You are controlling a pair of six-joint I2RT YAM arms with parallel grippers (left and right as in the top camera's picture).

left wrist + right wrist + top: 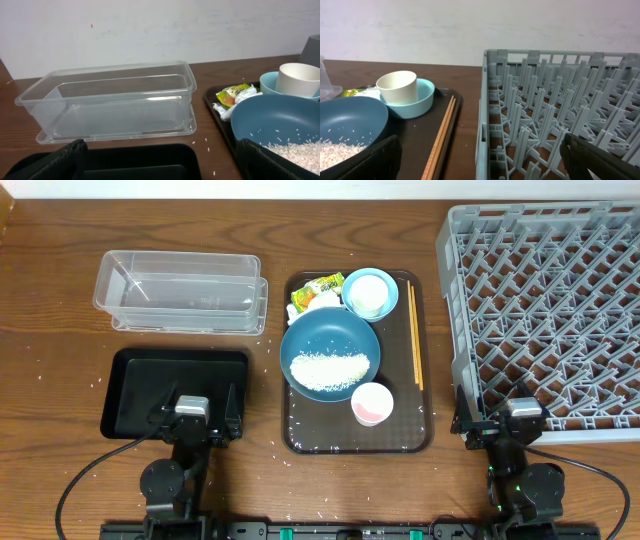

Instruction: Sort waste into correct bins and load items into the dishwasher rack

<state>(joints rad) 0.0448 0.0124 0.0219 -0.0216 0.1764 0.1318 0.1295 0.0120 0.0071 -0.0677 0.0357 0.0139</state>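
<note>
Wood table (60, 300), white wall (150, 30) behind, stray rice grains (208, 148), both jaws spread wide

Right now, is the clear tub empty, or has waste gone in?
Empty. The clear tub shows only bare floor from overhead and wrist; rice lies in the blue dish, wrapper on the brown tray.

Both arms sit folded low. The left claw (198, 402) lies left of the brown tray (395, 370), the right claw (522, 412) right of it, each level with its near edge, fingers (55, 162) spread wide, gripping nothing.
</note>
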